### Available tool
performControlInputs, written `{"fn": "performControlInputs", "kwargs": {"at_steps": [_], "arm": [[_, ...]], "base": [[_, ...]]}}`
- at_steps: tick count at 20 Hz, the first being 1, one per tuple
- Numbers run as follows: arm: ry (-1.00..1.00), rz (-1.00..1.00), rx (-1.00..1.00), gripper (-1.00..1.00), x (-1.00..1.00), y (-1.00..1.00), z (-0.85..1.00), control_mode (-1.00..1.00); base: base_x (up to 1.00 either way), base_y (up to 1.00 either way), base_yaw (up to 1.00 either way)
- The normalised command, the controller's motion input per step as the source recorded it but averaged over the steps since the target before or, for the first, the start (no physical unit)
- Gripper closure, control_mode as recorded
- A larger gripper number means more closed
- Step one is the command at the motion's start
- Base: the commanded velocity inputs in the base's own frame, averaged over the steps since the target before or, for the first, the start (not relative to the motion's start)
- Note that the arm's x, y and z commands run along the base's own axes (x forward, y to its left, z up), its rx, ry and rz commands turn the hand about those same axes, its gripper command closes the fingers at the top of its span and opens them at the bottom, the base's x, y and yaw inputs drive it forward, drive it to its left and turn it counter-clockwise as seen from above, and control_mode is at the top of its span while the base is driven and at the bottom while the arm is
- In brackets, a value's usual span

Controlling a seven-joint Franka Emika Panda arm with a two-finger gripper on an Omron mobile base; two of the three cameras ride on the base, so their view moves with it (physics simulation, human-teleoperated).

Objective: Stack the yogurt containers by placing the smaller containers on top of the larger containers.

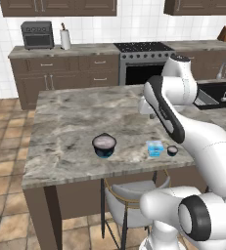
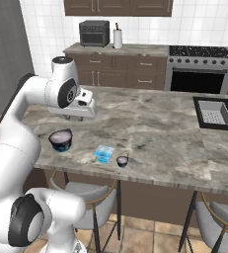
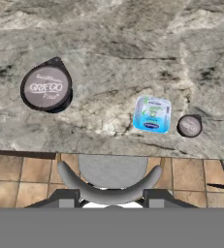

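1. I am looking into a rendered kitchen with tiled floor and dark cabinets, and a marble-topped bench point(image 1: 70, 122) stands in the middle of it. A stool point(image 3: 111, 177) is tucked under the bench's near edge.

2. All three yogurt cups sit along that near edge, none stacked yet. I will place everything against the light-blue cup point(image 3: 152, 114).

3. The wide dark bowl-like cup point(image 1: 104, 145) stands well apart from the light-blue cup, on its left as I see it from the left base view. It is round and navy-sided, with a pale lid that reads "GRIEGO" in the hand view.

4. The tiny dark cup point(image 3: 189, 126) sits just beside the light-blue cup on the other side, not touching it as far as I can tell. It is round with a pale top.

5. The light-blue cup itself is squarish and translucent, with a printed label on its lid.

6. The gripper point(image 2: 77, 117) hangs above the bench, nearer the edge than the light-blue cup and holding nothing. Its fingers are tucked under the hand, so I cannot tell how far apart they stand.

7. My worries from here:
   - The two small cups are so close that coming down on the light-blue one could knock the tiny one, which I judge light enough to roll off the edge.
   - The light-blue cup's thin walls may buckle or slip if squeezed off-centre.
   - A square base set down off-centre on the round lid could tip off.
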Motion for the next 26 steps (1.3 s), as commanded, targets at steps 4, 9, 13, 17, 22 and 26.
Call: {"fn": "performControlInputs", "kwargs": {"at_steps": [4, 9, 13, 17, 22, 26], "arm": [[0.00, 0.00, 0.01, -1.00, 0.00, 0.00, 0.00, -1.00], [0.00, 0.00, 0.00, -1.00, 0.00, -0.01, -0.05, -1.00], [0.00, 0.00, 0.00, -1.00, 0.00, -0.16, -0.23, -1.00], [0.00, 0.00, 0.00, -1.00, 0.00, -0.22, -0.36, -1.00], [0.00, 0.00, 0.00, -1.00, 0.02, -0.13, -0.24, -1.00], [0.00, 0.00, 0.00, -1.00, 0.09, 0.00, -0.11, -1.00]], "base": [[0.00, 0.00, 0.00], [0.00, 0.00, 0.00], [0.00, 0.00, 0.00], [0.00, 0.00, 0.00], [0.00, 0.00, 0.00], [0.00, 0.00, 0.00]]}}
